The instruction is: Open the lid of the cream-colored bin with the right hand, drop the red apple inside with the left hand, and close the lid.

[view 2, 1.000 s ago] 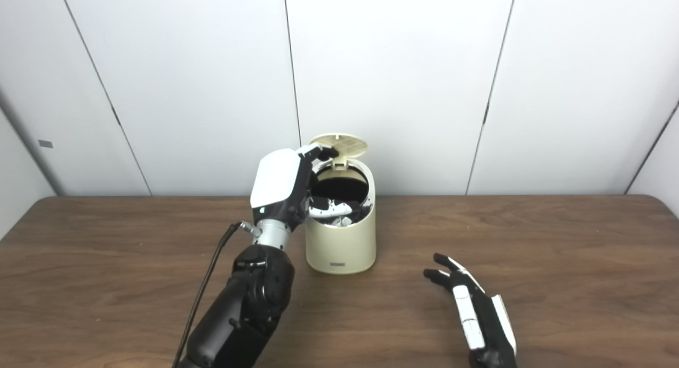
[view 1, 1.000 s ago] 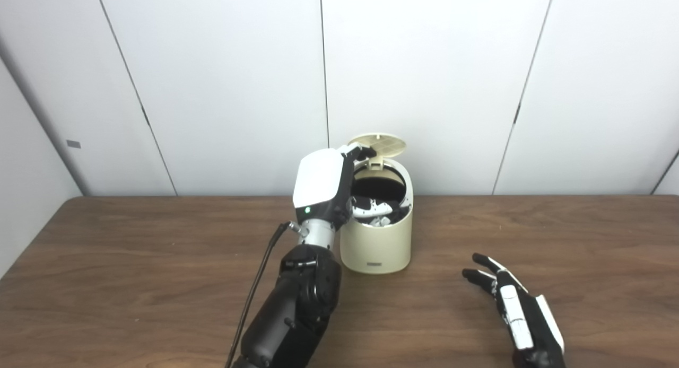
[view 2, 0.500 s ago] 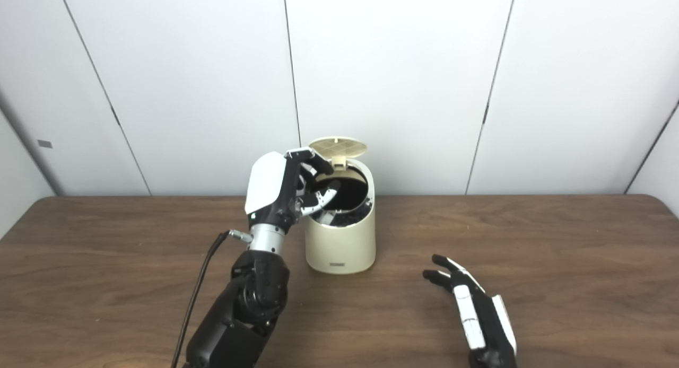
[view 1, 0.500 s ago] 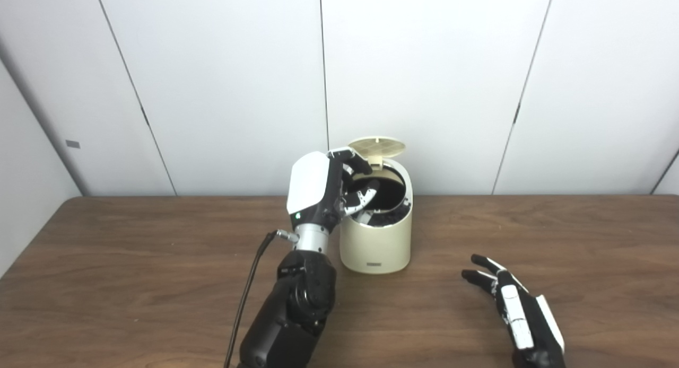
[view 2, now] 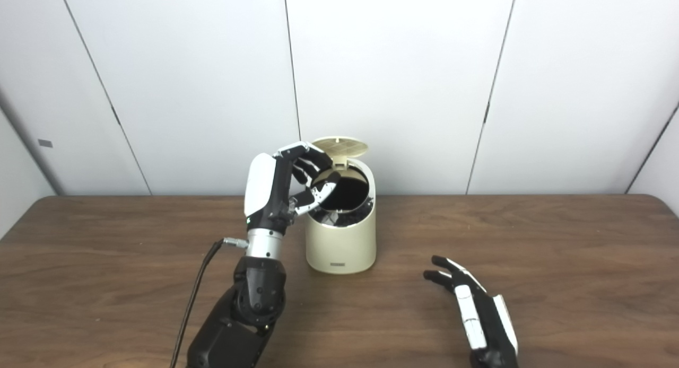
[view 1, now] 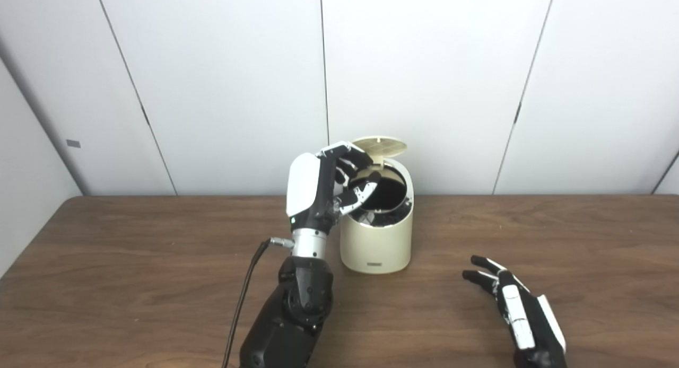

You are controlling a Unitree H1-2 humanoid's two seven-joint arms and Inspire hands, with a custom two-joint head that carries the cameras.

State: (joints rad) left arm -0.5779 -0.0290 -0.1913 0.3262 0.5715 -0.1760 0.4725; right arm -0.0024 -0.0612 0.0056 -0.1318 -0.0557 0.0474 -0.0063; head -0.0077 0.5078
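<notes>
The cream-colored bin (view 1: pixel 376 241) stands on the brown table near the back wall. Its round lid (view 1: pixel 380 145) is hinged up at the back and the dark inside shows. No red apple is in view. My left hand (view 1: pixel 323 185) is raised beside the bin's left rim, empty, with curled fingers (view 1: pixel 353 157) over the rim's left edge. My right hand (view 1: pixel 517 309) is held open above the table, to the right of the bin and nearer to me. It touches nothing.
The brown table (view 1: pixel 127 272) runs the full width of the view. A white panelled wall (view 1: pixel 424 66) stands right behind the bin. A black cable (view 1: pixel 241 304) hangs from my left wrist.
My left hand has come up a little and turned, now upright beside the rim. The lid stays up. The right hand has not moved.
</notes>
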